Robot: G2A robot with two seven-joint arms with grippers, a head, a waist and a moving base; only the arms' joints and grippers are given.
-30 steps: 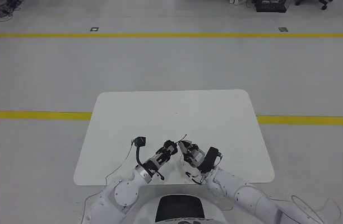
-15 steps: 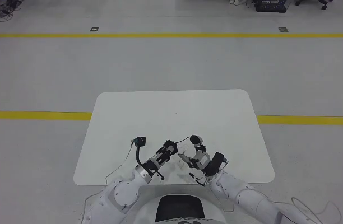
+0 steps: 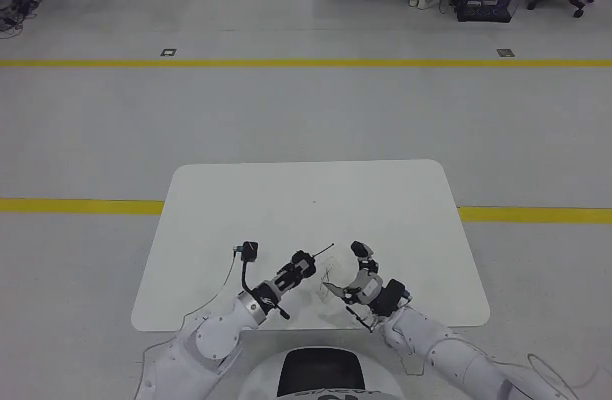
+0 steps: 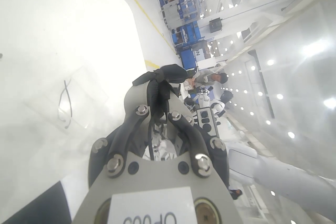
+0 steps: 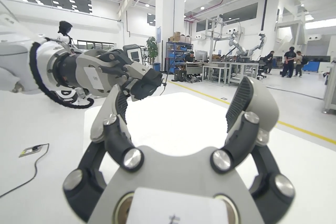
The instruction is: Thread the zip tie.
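Change: the right claw has drawn back from the left claw. A second ago it sat right against it at the tie, and now it stands apart from it.
Right claw: its jaws are spread wide with nothing between them.
Left claw: it is closed tight on the zip tie, and it has barely shifted while the other arm withdraws.
Zip tie: it is pinched in the left claw, with its thin black free end sticking straight out past the fingertips, away from the robot and above the surface.
Loop: none is visible at the left claw, and whether the tail has passed through the head is too small to tell.
Clear bag: it lies flat on the surface near the left claw and has a few dark strands inside.
Meaning: the tie now appears to hang from the left claw alone. This looks like a release for a fresh grip rather than a finished thread.
Next need: the right claw probably has to come back to the left claw and catch the free end cleanly. That end is slender and likely springy.
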